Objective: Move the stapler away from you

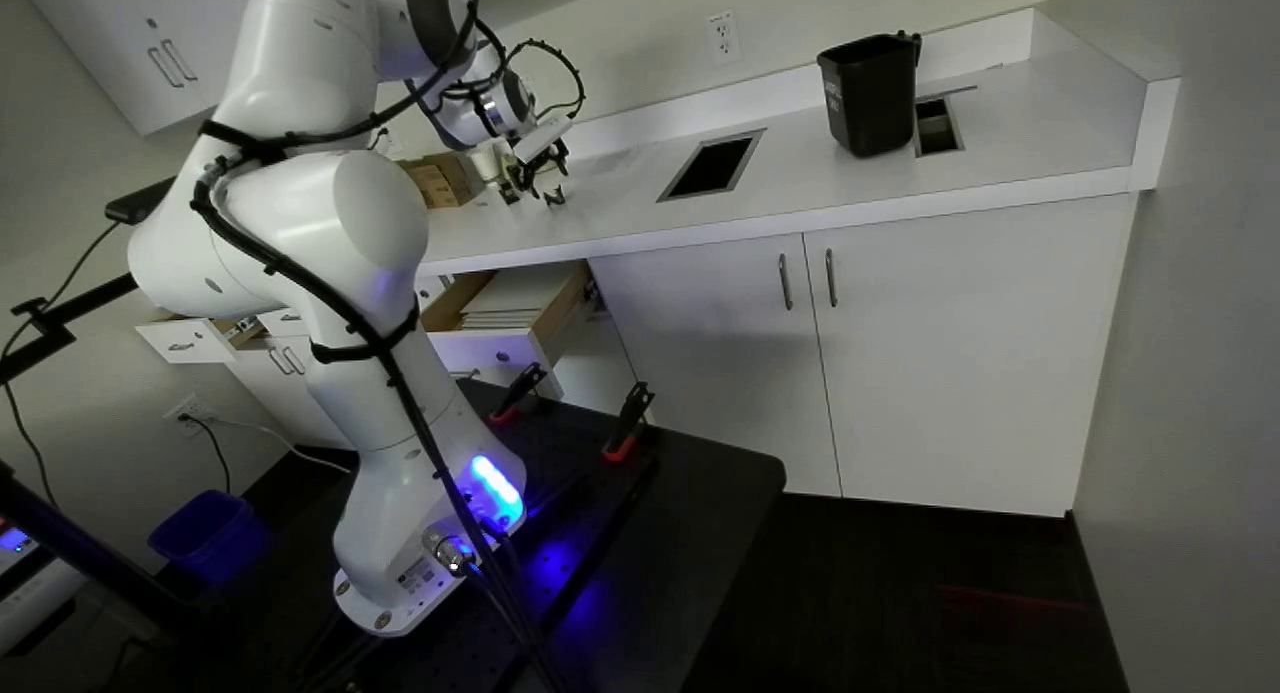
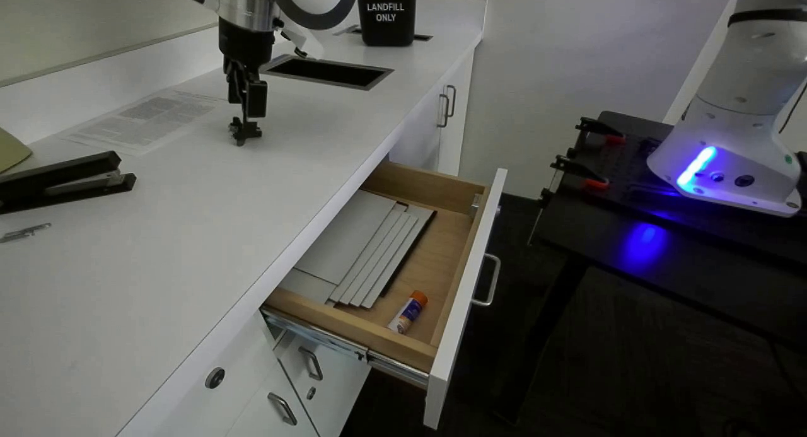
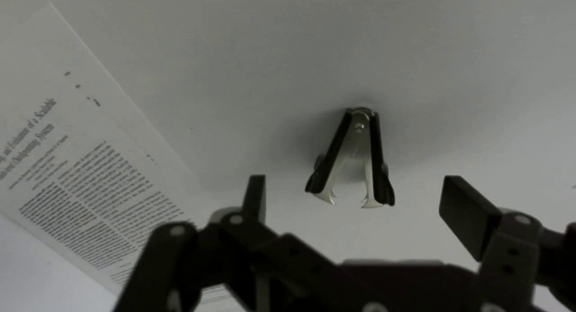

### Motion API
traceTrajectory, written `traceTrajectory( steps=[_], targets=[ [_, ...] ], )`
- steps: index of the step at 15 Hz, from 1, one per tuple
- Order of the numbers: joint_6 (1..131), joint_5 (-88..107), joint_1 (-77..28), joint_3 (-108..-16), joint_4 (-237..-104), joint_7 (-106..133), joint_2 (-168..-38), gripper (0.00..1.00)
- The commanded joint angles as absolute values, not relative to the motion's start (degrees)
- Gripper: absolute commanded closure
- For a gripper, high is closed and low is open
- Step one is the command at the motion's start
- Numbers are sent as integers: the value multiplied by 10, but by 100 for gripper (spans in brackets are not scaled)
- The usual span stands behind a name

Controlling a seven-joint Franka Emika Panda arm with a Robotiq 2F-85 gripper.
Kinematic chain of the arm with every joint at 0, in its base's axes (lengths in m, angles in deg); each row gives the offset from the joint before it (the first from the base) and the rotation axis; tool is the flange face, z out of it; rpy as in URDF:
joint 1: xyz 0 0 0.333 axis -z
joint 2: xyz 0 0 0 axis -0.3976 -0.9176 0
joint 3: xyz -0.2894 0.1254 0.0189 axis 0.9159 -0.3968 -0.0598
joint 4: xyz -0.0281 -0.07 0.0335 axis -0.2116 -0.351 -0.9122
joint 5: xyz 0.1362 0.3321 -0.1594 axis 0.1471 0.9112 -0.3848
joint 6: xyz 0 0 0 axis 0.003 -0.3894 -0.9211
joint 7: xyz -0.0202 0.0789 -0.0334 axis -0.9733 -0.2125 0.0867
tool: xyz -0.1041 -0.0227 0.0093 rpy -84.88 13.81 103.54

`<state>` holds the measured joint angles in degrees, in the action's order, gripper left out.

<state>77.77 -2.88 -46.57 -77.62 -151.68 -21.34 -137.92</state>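
The small, black and silver, V-shaped metal staple remover (image 3: 355, 136) has bare, faintly shiny prongs and darker, plastic-looking grips. The long black stapler (image 2: 60, 173) looks smooth — a grey, metal-looking strip shows between its dark arms. The flat white countertop (image 2: 202, 222) is smooth; the white printed paper sheet (image 2: 154, 112) looks matt. The rectangular drawer (image 2: 435, 254) has pale brown, smooth wooden walls — its curved silver handle (image 2: 496, 279) is metal. The black two-fingered gripper (image 3: 353, 197) looks matt.
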Motion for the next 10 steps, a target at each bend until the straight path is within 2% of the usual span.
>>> traceTrajectory(
  steps=[1, 10],
  targets=[
    [750, -26, -476, -771, -1545, -183, -1337, 0],
    [759, -45, -498, -761, -1756, -93, -1144, 0]
  ],
)
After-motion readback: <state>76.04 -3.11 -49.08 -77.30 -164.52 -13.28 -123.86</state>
